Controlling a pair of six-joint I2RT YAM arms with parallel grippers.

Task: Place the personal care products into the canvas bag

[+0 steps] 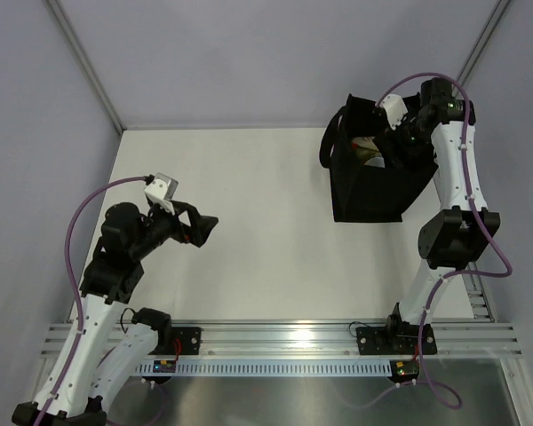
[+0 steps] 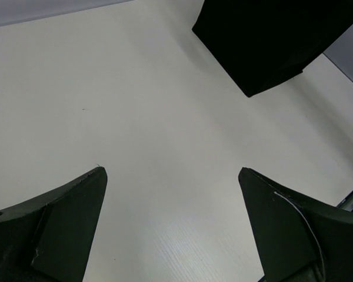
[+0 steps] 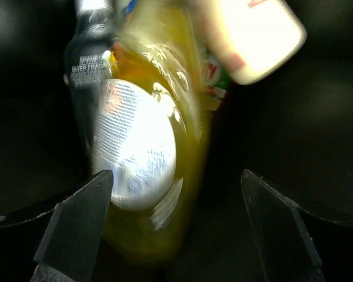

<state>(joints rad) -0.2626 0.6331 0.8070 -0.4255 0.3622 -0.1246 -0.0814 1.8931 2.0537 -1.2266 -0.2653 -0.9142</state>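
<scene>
Far right of the table, inside the bag mouth: right gripper (image 3: 175, 176) points down into the canvas bag (image 1: 373, 191), jaws wide apart. Between the fingers sits a yellow bottle (image 3: 147, 147), smeared with motion blur. The right finger stands clear of it and the left finger overlaps its edge, so it reads as not gripped.

- Just beyond it: a dark bottle (image 3: 85, 64) with white lettering at its left, and a cream bottle (image 3: 256, 35) lying tilted at upper right. All are down in the black interior; how they rest I cannot tell.
- Handling, judged: the yellow bottle is clear plastic filled with liquid, with a glossy label. It is probably moderately weighty, stiff enough to squeeze, and slick. Best hold is across the body below the shoulder, not on the cap.
- The bag is soft-sided, so its walls may give if nudged.

Left and near: left gripper (image 2: 171, 171) hangs over bare table (image 1: 249, 222), jaws fully spread, nothing in them, well apart from the bag. No bottles show on the tabletop in the overhead view, so loading looks about done.
</scene>
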